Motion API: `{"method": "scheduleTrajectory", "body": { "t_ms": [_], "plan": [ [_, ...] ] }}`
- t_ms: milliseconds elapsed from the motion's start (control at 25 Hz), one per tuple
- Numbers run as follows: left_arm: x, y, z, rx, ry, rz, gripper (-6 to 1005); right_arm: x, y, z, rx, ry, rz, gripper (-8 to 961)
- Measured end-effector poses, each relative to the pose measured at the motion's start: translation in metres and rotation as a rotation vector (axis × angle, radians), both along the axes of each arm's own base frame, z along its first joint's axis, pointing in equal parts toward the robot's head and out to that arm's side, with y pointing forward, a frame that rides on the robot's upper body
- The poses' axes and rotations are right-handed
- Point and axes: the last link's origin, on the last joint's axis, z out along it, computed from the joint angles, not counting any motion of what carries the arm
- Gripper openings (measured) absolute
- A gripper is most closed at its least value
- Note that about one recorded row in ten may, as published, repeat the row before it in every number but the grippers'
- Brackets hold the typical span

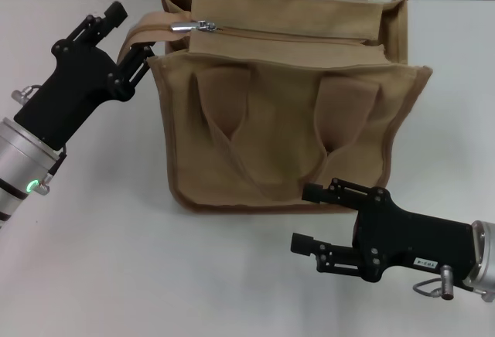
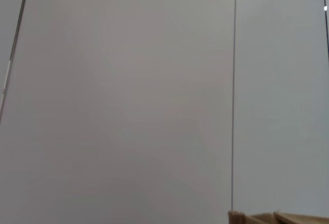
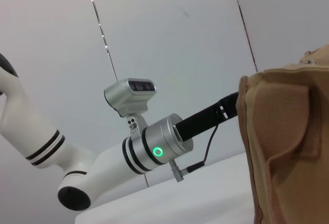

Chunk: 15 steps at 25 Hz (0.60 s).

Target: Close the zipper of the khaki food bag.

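Standing upright on the white table, the khaki food bag occupies the centre of the head view, its front panel facing the robot. The bag is boxy, made of tan canvas with darker brown piping along its edges. Two wide fabric handles hang down over the front face, their loop reaching almost to the bottom edge. The zipper runs across the top panel as a long tan line. Its silver slider with pull tab sits at the end of the line on the robot's left side, just beside a tan fabric tab that projects from that end of the bag.

The left gripper is positioned at the upper left corner of the bag, directly beside the fabric tab. Its fingers are partly hidden against the bag; the jaws are still spread and not yet pinching the tab. The left wrist view shows only a plain pale wall and a small strip of tan bag edge.

The right gripper is positioned low in front of the bag, near its lower right corner. Its two black fingers point toward the robot's left with the jaws spread wide apart and nothing between them. The upper finger lies close to the bottom edge of the bag; contact cannot be confirmed. The right wrist view shows the bag's side and the left arm beyond it.
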Motion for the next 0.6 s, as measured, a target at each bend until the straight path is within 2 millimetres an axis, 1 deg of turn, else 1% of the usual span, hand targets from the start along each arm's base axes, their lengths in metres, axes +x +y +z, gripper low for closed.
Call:
{"method": "scheduleTrajectory", "body": {
  "t_ms": [80, 320, 440, 480, 600],
  "plan": [
    [-0.001, 0.000, -0.001, -0.003, 0.004, 0.010, 666, 0.000, -0.001, 0.000, -0.002, 0.003, -0.001, 771],
    [-0.001, 0.000, -0.002, -0.006, -0.001, 0.013, 376, -0.002, -0.002, 0.001, -0.007, 0.029, -0.002, 771],
    [0.001, 0.000, -0.003, -0.009, -0.014, 0.008, 254, -0.007, -0.005, 0.006, -0.015, 0.082, 0.001, 771],
    [0.003, 0.000, -0.004, -0.008, -0.027, 0.004, 213, -0.011, -0.007, 0.010, -0.028, 0.119, 0.011, 771],
    [0.005, 0.000, -0.004, -0.002, -0.040, 0.005, 162, -0.013, -0.008, 0.015, -0.043, 0.145, 0.023, 771]
  ]
}}
